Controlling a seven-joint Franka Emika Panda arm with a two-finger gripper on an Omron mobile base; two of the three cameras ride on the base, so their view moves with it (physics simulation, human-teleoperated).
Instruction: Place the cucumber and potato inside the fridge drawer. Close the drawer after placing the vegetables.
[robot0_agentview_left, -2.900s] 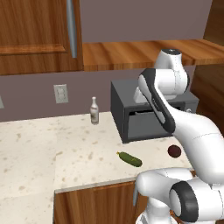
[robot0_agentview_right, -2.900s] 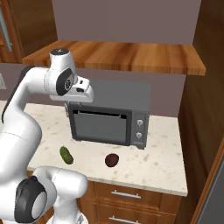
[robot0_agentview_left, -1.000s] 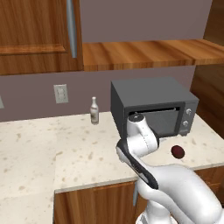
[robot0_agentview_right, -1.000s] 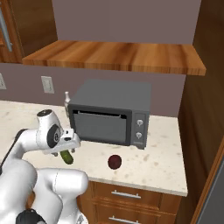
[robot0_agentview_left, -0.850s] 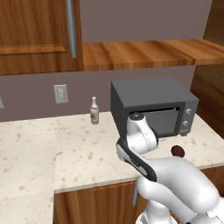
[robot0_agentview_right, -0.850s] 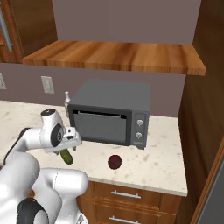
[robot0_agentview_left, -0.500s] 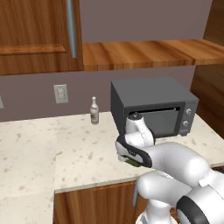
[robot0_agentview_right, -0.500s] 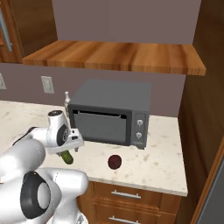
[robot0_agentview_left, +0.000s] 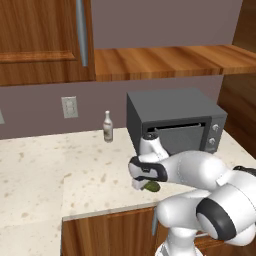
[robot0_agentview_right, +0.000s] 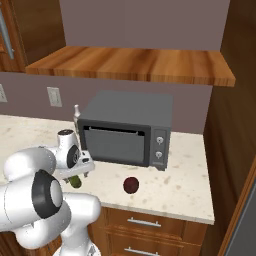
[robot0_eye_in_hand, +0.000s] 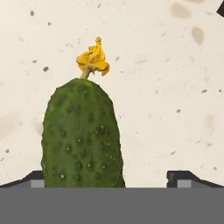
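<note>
The cucumber (robot0_eye_in_hand: 81, 135), dark green and bumpy with a yellow tip, lies on the speckled counter (robot0_eye_in_hand: 166, 87). My gripper (robot0_eye_in_hand: 109, 179) is low over it, open. The cucumber sits between the two fingertips (robot0_eye_in_hand: 183, 177), closer to the left one, and neither visibly touches it. From the left base the hand (robot0_agentview_left: 147, 170) covers most of the cucumber (robot0_agentview_left: 151, 186). From the right base the gripper (robot0_agentview_right: 76, 175) stands just above the cucumber (robot0_agentview_right: 75, 182). The potato (robot0_agentview_right: 131, 185), a dark reddish lump, rests to its right near the counter's front. The fridge drawer is out of view.
A dark grey microwave (robot0_agentview_right: 127, 127) stands right behind the hand. A small bottle (robot0_agentview_left: 107, 126) stands at the wall left of it. A wooden shelf (robot0_agentview_right: 130, 65) hangs above. Wooden cabinet drawers (robot0_agentview_right: 145, 222) sit under the counter's front edge.
The arm has come down from in front of the microwave, and the hand has sunk low over the cucumber. The jaws have stayed open. The cucumber lies where it was, and the potato has shifted slightly to the right.
</note>
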